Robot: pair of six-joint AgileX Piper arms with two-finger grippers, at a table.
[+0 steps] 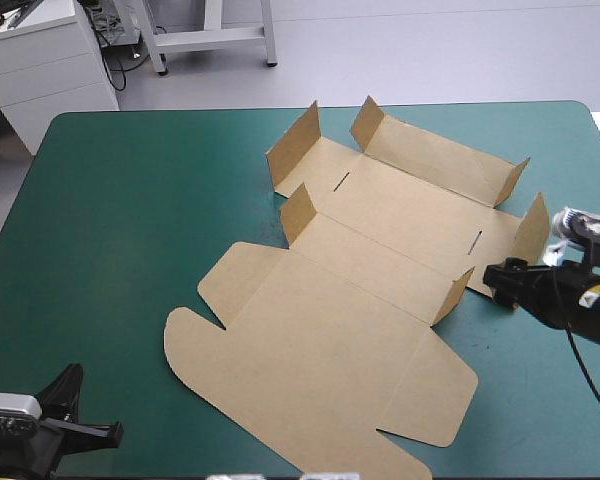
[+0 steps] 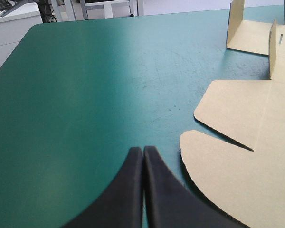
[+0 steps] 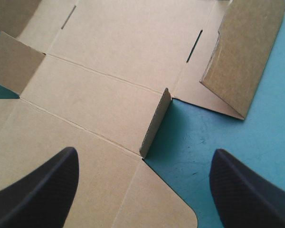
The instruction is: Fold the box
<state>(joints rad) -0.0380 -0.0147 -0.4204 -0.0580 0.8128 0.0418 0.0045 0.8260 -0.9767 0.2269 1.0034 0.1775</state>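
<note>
The box (image 1: 360,260) lies flat on the teal-green cover (image 1: 130,220), small side flaps upright, lid spread. The left gripper (image 2: 143,149) is pressed together, empty; the right gripper (image 3: 145,159) stands apart.

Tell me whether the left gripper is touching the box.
Apart. The high view shows bare teal-green cover between the left gripper and the box, at its nearest rounded flap.

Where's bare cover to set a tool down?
Widest free patch: teal-green cover between the table's left edge and the box, ahead of the shut left gripper. A smaller patch at the near right corner. Crowded: right edge, where the open right gripper sits beside the box.
</note>
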